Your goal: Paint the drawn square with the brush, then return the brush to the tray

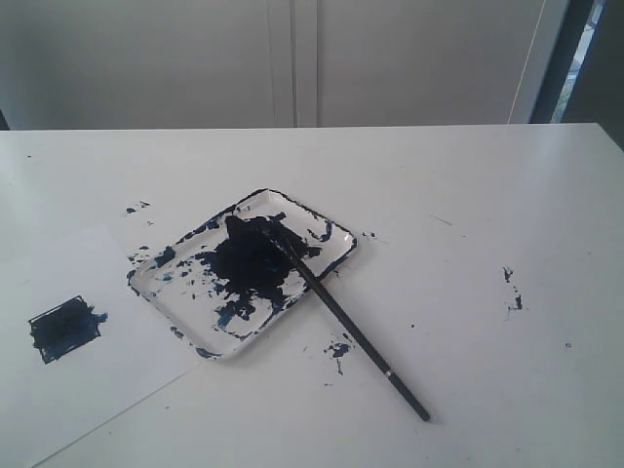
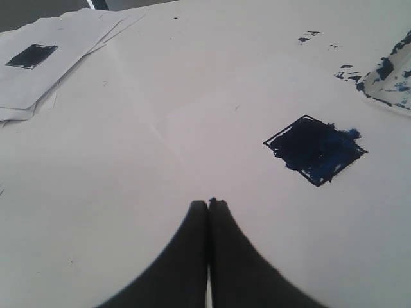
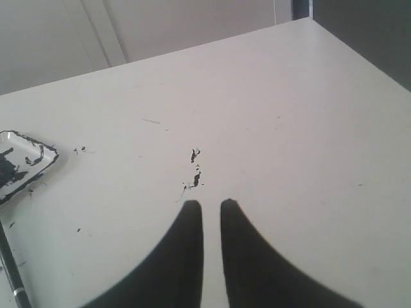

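2 grippers hang over the white table [image 1: 468,195]: the left gripper [image 2: 209,203] has its fingers pressed together on nothing, and the drawn square [image 2: 316,149], filled with rough blue-black paint, lies on paper [image 1: 127,375] a little ahead of its tips, on the side toward the tray [image 2: 392,77]. The right gripper [image 3: 212,203] holds its fingers a narrow slit apart, empty, with paint splatters [image 3: 196,173] just ahead of its tips. The brush [image 1: 341,312] lies well off to that gripper's side, bristles in the tray's paint blob [image 1: 249,263], handle slanting over the rim onto the table.
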Robot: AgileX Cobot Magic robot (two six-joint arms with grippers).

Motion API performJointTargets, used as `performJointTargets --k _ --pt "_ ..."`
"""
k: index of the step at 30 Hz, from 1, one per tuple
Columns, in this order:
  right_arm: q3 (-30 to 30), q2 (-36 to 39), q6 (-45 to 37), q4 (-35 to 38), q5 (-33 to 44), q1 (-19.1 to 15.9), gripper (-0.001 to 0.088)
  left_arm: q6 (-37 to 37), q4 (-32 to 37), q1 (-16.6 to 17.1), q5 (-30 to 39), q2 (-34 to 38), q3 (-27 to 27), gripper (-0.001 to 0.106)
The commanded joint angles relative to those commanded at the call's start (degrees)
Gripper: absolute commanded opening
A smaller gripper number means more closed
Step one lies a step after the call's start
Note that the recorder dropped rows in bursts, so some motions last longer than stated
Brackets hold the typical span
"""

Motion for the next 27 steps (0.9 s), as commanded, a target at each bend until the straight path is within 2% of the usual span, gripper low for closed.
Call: performJointTargets --k 5,11,27 --pt "0.0 0.0 0.0 0.0 0.0 0.0 0.0107 0.0 0.0 0.0 0.0 0.0 0.0 0.0" --pt "0.0 0.0 0.0 0.0 0.0 0.0 0.0107 0.0 0.2 -3.0 0.0 0.0 0.0 0.0" --pt "0.0 0.0 0.0 0.0 0.0 0.0 0.0107 -0.5 0.0 -3.0 0.1 0.0 0.0 0.0"
